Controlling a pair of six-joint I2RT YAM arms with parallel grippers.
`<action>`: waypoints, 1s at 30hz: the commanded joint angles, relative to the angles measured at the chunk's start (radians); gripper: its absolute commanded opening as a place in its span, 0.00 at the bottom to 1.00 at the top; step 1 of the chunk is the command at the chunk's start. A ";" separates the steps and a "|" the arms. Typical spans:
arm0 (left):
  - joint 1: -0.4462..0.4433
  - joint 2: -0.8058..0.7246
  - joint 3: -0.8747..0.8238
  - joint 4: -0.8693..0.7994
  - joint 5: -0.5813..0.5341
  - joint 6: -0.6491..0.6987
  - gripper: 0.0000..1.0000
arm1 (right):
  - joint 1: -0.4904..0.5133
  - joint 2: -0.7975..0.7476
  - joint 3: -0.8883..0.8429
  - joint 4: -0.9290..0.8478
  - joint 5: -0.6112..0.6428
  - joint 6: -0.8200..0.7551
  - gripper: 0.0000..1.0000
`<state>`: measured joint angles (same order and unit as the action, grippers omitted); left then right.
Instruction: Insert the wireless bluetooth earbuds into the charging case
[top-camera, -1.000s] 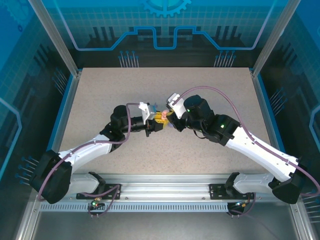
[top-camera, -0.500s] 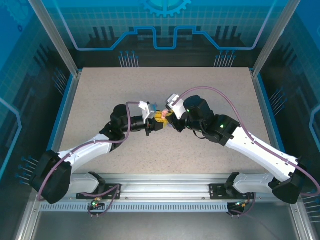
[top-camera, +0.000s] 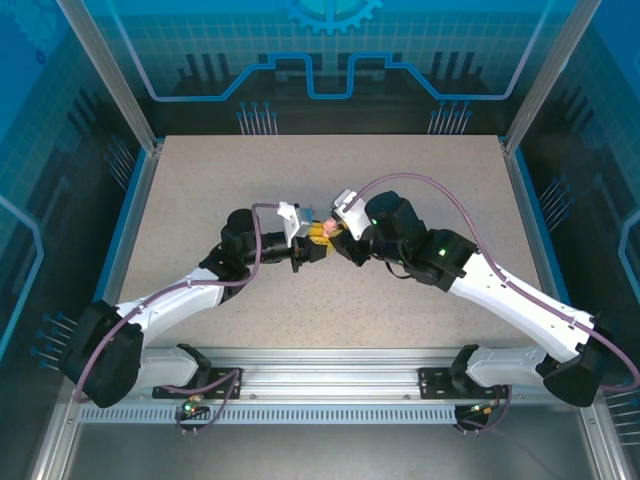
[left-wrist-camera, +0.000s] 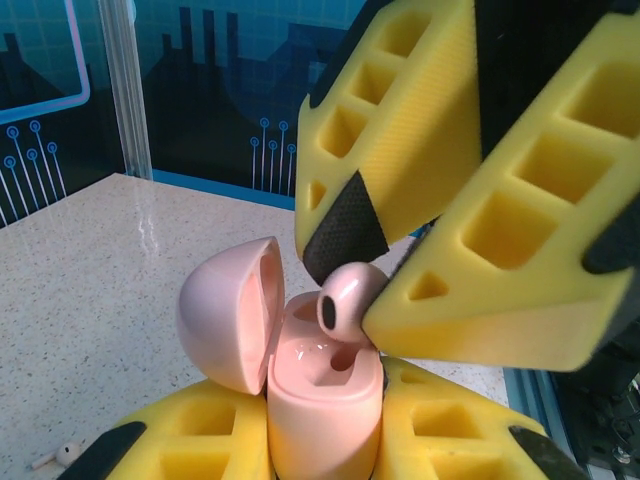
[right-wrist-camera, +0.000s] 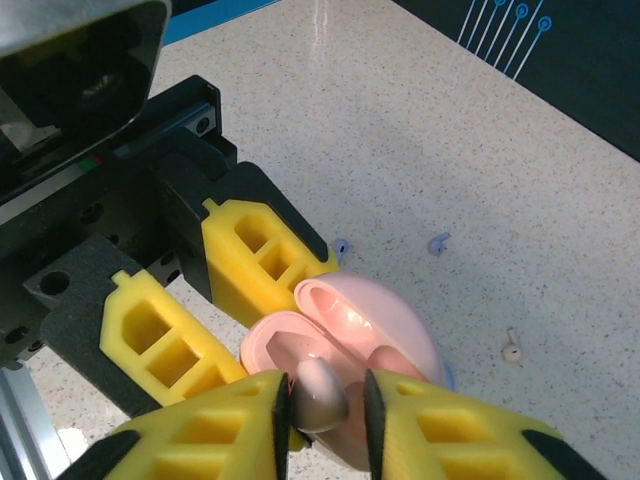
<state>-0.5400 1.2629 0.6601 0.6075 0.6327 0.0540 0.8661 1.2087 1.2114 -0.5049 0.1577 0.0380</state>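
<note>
Over the middle of the tabletop (right-wrist-camera: 480, 150), the pink charging case (left-wrist-camera: 322, 400) is held upright in the closed left gripper (left-wrist-camera: 325, 450), its lid (left-wrist-camera: 235, 310) swung open. A pale pink earbud (left-wrist-camera: 345, 298) is seen between the narrowly parted fingers of the right gripper (right-wrist-camera: 325, 402), stem down in the case's well; whether it is gripped cannot be told. A lilac earbud (right-wrist-camera: 437, 242) lies loose on the tabletop.

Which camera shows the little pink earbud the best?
The left wrist view: the pink earbud faces the camera, stem dipping into the open pink case. The right wrist view shows its top between yellow fingers; the top view barely shows it.
</note>
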 joint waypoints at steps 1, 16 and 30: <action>-0.008 -0.020 0.026 0.021 0.010 0.002 0.00 | 0.015 -0.005 0.014 -0.013 -0.018 0.011 0.35; -0.008 0.021 0.027 0.001 -0.025 -0.002 0.00 | -0.043 -0.052 0.091 -0.059 -0.021 0.117 0.61; -0.009 0.035 0.058 -0.006 -0.029 -0.010 0.00 | -0.107 0.034 0.132 -0.153 -0.151 0.154 0.64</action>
<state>-0.5400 1.2942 0.6857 0.5957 0.6128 0.0509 0.7662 1.2190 1.3128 -0.6224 0.0536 0.1799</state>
